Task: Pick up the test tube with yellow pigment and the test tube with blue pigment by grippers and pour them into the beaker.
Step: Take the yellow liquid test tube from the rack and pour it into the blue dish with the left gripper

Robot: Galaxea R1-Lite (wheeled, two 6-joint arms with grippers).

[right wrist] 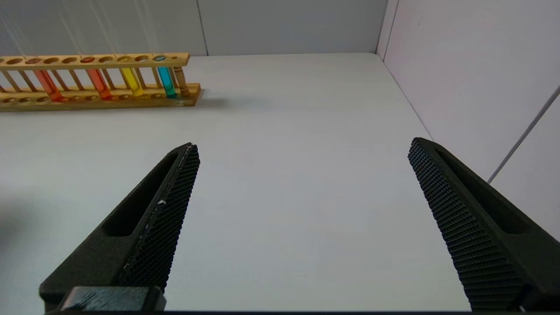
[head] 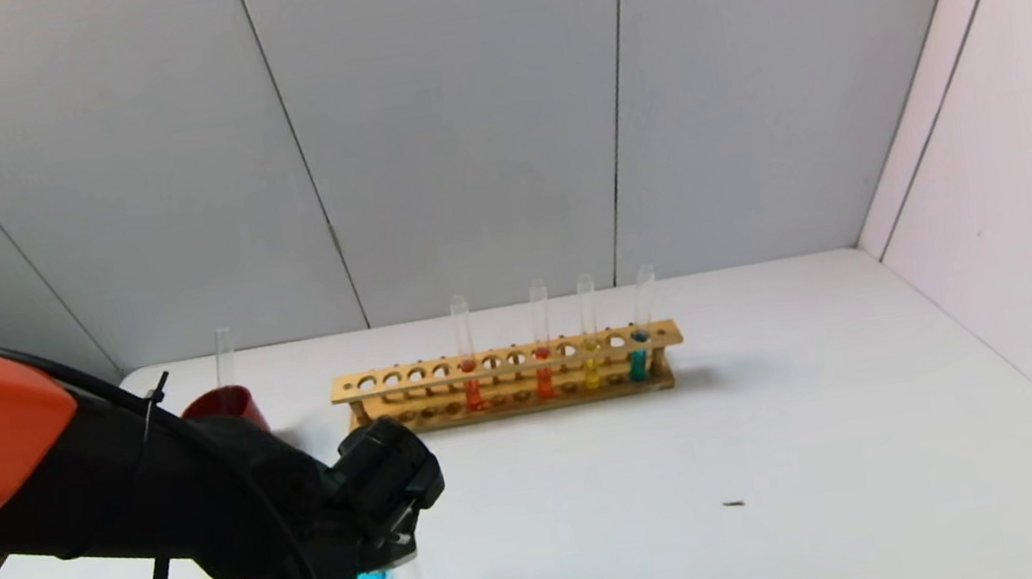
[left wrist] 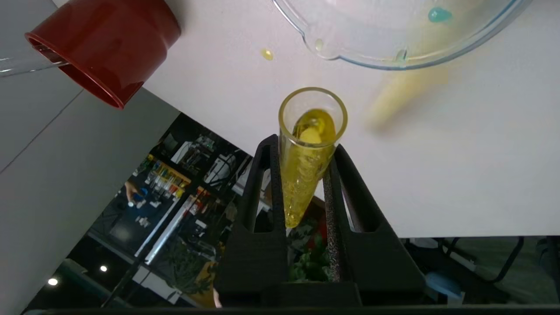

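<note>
The left gripper pinches the yellow test tube, tipped near-level beside the beaker. Pouring has not begun yet, I judge; next, tilt the mouth over the rim. The right gripper idles, spread.

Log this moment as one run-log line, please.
left gripper: shut on yellow test tube, tilted by beaker | beaker: blue liquid inside | right gripper: open, idle

I am not seeing any readable text, label, brand, number or sign on anything in these three views right now.
</note>
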